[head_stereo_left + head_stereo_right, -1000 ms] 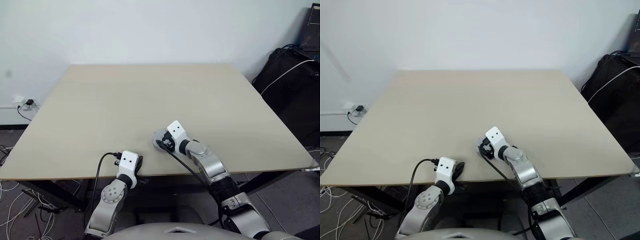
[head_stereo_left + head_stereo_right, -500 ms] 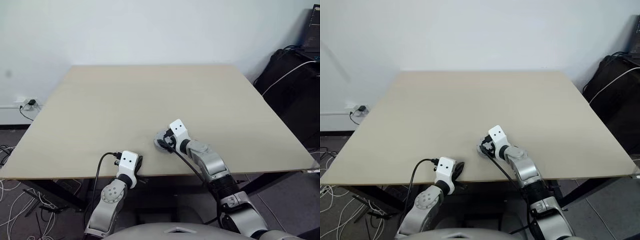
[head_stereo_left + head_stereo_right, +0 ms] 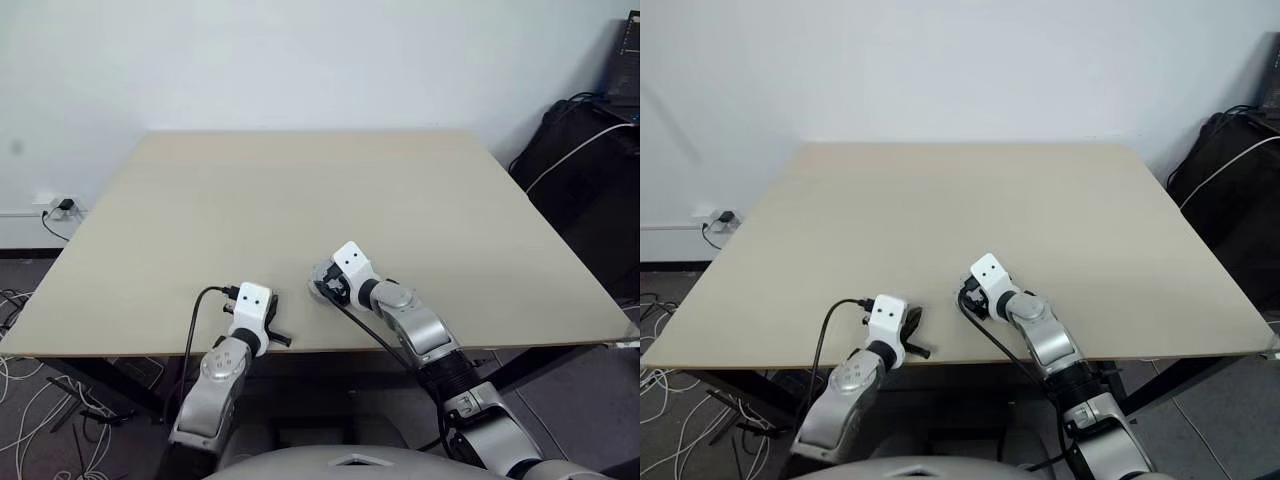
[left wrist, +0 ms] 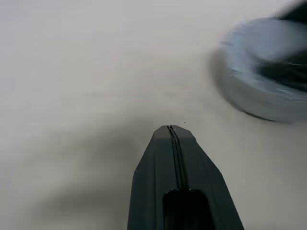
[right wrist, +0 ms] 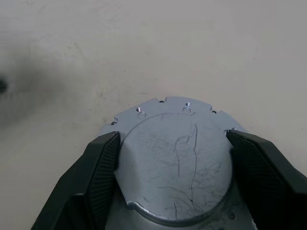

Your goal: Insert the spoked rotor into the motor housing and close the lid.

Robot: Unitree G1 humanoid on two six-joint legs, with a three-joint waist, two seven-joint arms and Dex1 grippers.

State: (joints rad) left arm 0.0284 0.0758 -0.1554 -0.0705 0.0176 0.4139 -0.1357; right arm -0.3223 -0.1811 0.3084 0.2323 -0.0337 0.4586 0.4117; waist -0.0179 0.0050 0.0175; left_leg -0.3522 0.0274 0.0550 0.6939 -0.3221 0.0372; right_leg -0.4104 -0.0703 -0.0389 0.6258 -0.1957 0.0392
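The right end effector [image 5: 170, 158] grips a round, silvery-grey metal lid [image 5: 177, 167], its two black ribbed fingers [image 5: 98, 167] spread wide and pressed against opposite sides of the disc's raised, scratched middle, which sits on a wider flat flange with small holes and notches along its edge. From the head cameras the same end effector, angled down behind its white wrist block, rests over that grey disc on the pale beige wooden desk [image 3: 300, 200], close to the near edge and a little right of centre. Whether the lid stands on another part or straight on the desk cannot be told from these views. The left end effector [image 4: 171, 132] has its black fingers pressed tightly together, only a thin seam between them, and hovers low over bare desk surface, with the blurred grey rim of the lid nearby to its right. In the head views that left end effector [image 3: 268, 322] sits at the near edge of the desk, beside and apart from the right one, a black cable looping from its wrist. Beyond the desk stand a plain white wall [image 3: 300, 60], a wall socket with cables [image 3: 50, 208] at lower left, and dark bags with a white cable [image 3: 580, 160] at right.
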